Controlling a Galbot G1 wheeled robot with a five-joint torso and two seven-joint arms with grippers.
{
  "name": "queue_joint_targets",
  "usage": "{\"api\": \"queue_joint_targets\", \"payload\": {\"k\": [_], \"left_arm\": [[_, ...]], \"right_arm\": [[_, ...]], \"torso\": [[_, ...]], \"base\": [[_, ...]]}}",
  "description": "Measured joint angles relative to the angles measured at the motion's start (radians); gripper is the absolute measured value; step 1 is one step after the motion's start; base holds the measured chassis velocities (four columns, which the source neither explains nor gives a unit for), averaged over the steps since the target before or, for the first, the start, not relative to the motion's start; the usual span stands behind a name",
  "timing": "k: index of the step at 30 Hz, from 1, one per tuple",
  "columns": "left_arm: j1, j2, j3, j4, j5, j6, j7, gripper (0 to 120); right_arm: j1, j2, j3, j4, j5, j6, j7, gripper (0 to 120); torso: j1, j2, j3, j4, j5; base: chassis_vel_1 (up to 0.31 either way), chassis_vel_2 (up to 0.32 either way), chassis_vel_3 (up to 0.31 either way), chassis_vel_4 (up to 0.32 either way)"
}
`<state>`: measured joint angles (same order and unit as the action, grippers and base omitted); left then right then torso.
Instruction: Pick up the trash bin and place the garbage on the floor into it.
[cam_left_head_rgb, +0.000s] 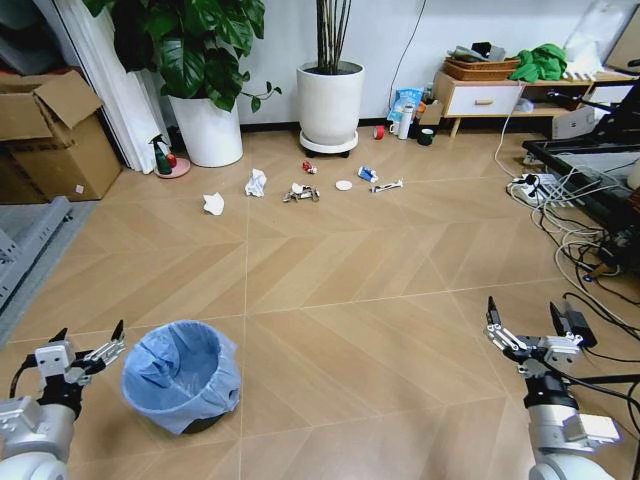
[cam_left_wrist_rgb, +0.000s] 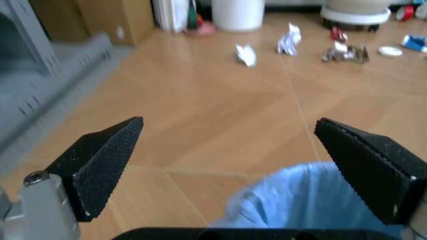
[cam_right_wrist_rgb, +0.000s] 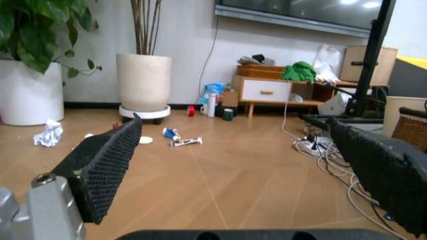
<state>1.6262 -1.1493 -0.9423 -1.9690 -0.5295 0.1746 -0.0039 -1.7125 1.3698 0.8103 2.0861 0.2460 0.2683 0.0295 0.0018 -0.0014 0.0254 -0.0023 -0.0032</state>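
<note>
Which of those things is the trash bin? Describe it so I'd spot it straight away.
Start at the two large white planters by the far wall, then come across the wooden floor, past the scattered litter, toward the robot. The trash bin stands beside the left tool. It is small, round and dark, lined with a crinkled light-blue bag.

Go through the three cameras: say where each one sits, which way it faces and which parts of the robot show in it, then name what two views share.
Head view: high on the robot, looking forward and down at the floor; left tool and right tool, both open.
Left wrist view: low behind the left tool, facing the trash bin.
Right wrist view: low behind the right tool, facing the far wall.
Shared: head and left wrist views both show the trash bin; all three show the garbage.
</note>
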Motion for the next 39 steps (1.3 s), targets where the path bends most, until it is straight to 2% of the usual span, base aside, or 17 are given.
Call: {"api": "queue_joint_targets", "payload": {"k": [2,4,6,7,9,11,23,26,33,34,36,38,39], "left_arm": [[-0.023,0.029,0.005,0.013,-0.056,0.102,-0.002,100],[-0.024,0.035,0.006,0.014,-0.060,0.130,-0.004,100],[-0.022,0.047,0.010,0.021,-0.064,0.218,-0.018,100],[-0.022,0.047,0.010,0.021,-0.064,0.218,-0.018,100],[-0.023,0.052,0.013,0.032,-0.074,0.311,-0.039,100],[-0.028,0.052,0.018,0.043,-0.095,0.360,-0.058,100],[-0.083,0.063,0.062,0.108,-0.136,0.430,-0.079,99],[-0.096,0.065,0.072,0.123,-0.139,0.441,-0.087,92],[-0.116,0.057,0.085,0.132,-0.144,0.463,-0.100,65],[-0.116,0.057,0.085,0.132,-0.144,0.463,-0.100,65],[-0.123,0.050,0.083,0.129,-0.161,0.470,-0.114,53],[-0.123,0.051,0.081,0.123,-0.169,0.472,-0.118,50],[-0.119,0.056,0.077,0.117,-0.176,0.472,-0.118,43]], "right_arm": [[-0.001,-0.006,0.002,-0.010,0.001,0.000,-0.002,100],[-0.002,-0.007,0.002,-0.013,0.001,-0.001,-0.003,100],[-0.002,-0.007,0.001,-0.019,0.000,-0.001,-0.004,100],[-0.002,-0.007,0.001,-0.019,0.000,-0.001,-0.004,100],[0.001,-0.007,0.001,-0.024,-0.001,-0.002,-0.004,100],[0.003,-0.007,0.001,-0.028,-0.001,-0.003,-0.004,100],[0.011,-0.005,-0.003,-0.040,-0.002,-0.011,-0.005,100],[0.011,-0.004,-0.003,-0.040,-0.003,-0.013,-0.006,100],[0.002,-0.012,0.000,-0.027,0.007,-0.021,-0.005,100],[0.002,-0.012,0.000,-0.027,0.007,-0.021,-0.005,100],[-0.005,-0.028,0.010,-0.007,0.043,-0.033,-0.003,100],[-0.008,-0.036,0.018,0.000,0.059,-0.037,-0.002,100],[-0.010,-0.047,0.027,0.007,0.082,-0.042,-0.001,100]], "torso": [[0.000,0.000,0.000,-0.0002,0.0001],[0.000,0.000,0.000,-0.0001,0.0002],[0.000,0.000,0.000,0.0000,0.0001],[0.000,0.000,0.000,0.0000,0.0001],[0.000,0.000,0.000,0.0001,0.0001],[0.000,0.000,0.000,0.0001,0.0000],[0.000,0.000,0.000,0.0000,0.0000],[0.000,0.000,0.000,0.0001,0.0001],[0.000,0.000,0.000,0.0000,0.0001],[0.000,0.000,0.000,0.0000,0.0001],[0.000,0.000,0.000,0.0000,0.0000],[0.000,0.000,0.000,0.0000,-0.0001],[0.000,0.000,0.000,0.0000,0.0003]], "base": [[0.000,0.000,0.000,0.000],[0.000,0.000,0.000,0.000],[0.000,0.000,0.000,0.000],[0.000,0.000,0.000,0.000],[0.000,0.000,0.000,0.000],[0.000,0.000,0.000,0.000],[0.000,0.000,0.000,0.000],[0.000,0.000,0.000,0.000],[0.000,0.000,0.000,0.000],[0.000,0.000,0.000,0.000],[0.000,0.000,0.000,0.000],[0.000,0.000,0.000,0.000],[0.000,0.000,0.000,0.000]]}}
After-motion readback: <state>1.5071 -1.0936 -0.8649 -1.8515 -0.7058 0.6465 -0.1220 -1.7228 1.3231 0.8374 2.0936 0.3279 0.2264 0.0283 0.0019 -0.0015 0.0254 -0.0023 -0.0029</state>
